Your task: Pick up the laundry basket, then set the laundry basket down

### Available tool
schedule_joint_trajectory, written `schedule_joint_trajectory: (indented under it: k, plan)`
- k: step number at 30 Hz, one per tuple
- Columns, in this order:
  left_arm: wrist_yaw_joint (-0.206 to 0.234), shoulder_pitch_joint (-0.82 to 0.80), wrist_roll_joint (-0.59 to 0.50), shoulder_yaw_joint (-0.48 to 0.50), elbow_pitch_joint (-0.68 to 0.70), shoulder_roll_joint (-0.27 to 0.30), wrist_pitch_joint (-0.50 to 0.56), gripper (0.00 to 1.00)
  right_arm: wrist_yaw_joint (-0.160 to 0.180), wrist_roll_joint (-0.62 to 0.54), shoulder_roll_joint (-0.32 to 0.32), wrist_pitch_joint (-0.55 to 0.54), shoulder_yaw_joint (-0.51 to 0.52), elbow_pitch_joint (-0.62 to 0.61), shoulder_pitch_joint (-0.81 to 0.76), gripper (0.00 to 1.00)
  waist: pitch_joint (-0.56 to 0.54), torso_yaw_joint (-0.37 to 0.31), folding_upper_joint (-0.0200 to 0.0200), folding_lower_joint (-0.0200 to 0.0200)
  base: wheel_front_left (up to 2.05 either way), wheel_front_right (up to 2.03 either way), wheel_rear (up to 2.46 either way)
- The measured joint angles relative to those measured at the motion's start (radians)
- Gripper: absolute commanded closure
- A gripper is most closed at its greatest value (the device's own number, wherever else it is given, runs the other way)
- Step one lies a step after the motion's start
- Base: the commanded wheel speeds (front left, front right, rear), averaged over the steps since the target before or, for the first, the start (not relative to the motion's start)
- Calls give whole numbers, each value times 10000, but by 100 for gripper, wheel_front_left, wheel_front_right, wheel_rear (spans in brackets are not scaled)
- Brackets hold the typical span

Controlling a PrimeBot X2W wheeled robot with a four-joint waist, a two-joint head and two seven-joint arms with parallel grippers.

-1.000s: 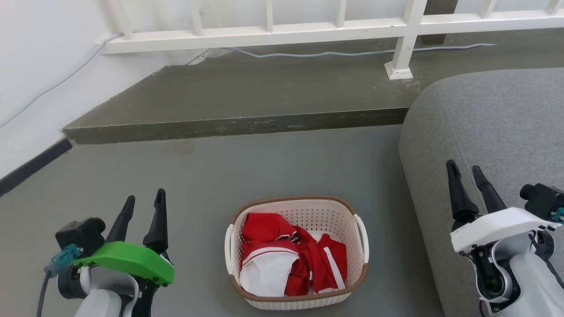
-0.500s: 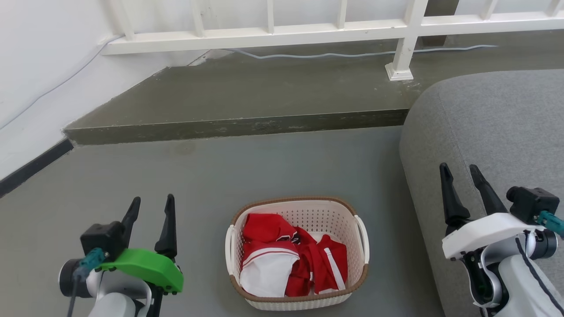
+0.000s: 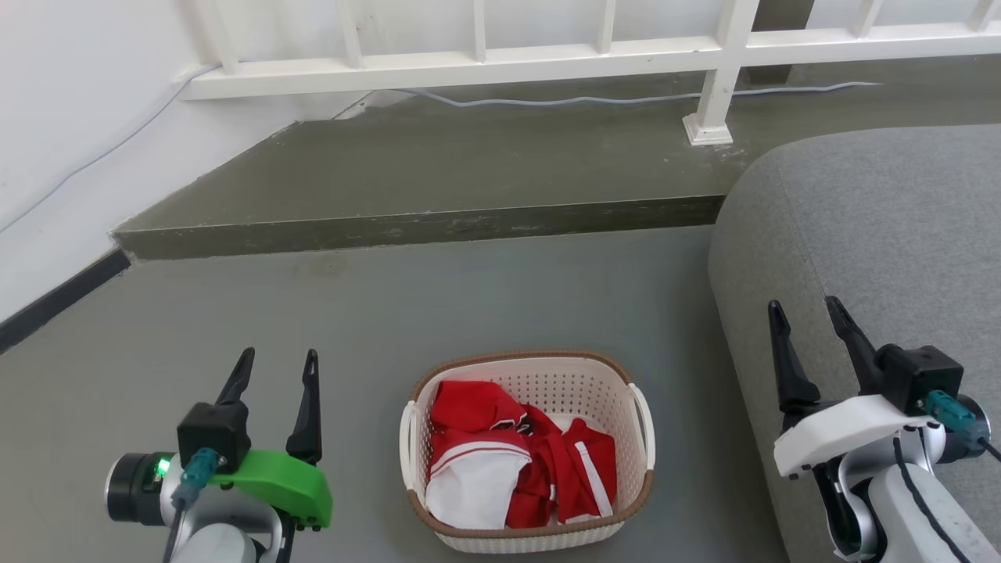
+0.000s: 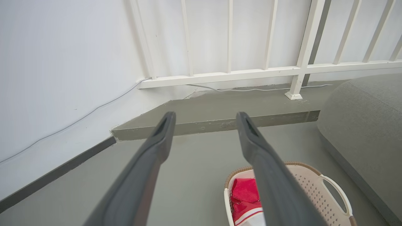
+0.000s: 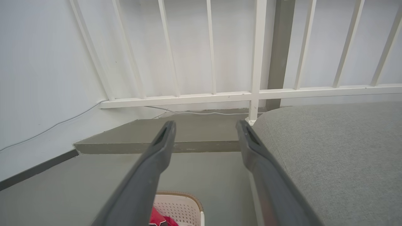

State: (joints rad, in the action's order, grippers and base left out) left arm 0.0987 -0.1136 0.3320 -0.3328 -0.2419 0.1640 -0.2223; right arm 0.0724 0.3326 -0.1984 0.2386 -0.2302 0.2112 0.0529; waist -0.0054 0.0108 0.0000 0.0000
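Sitting between two open grippers

The cream-white perforated plastic laundry basket [image 3: 547, 383] with brown woven-look rim is resting on the grey floor [image 3: 391, 313], well apart from both grippers. The left gripper [image 3: 280, 353] is hovering to its left, and the right gripper [image 3: 804, 303] to its right by the grey upholstered sofa [image 3: 876, 234]. Both are holding their dark fingers apart, gripping nothing. Red-and-white clothes [image 3: 508, 461] are lying inside.

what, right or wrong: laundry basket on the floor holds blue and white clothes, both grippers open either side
Wrong colour: the head view shows red and white clothes in the laundry basket on the floor, left gripper and right gripper open either side.
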Motion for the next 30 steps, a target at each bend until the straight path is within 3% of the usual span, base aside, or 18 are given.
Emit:
schedule_joint_trajectory:
  k: [5,30]
  plan:
    - [86,-9,-405,-42,-52,-33,-84,0,15,-374,2,105,-19,27,-9,0,-11,-3,0,0,0,0,0]
    - [134,-104,-408,100,-339,-190,19,0,-15,-376,138,132,138,222,-21,0,49,-29,0,0,0,0,0]
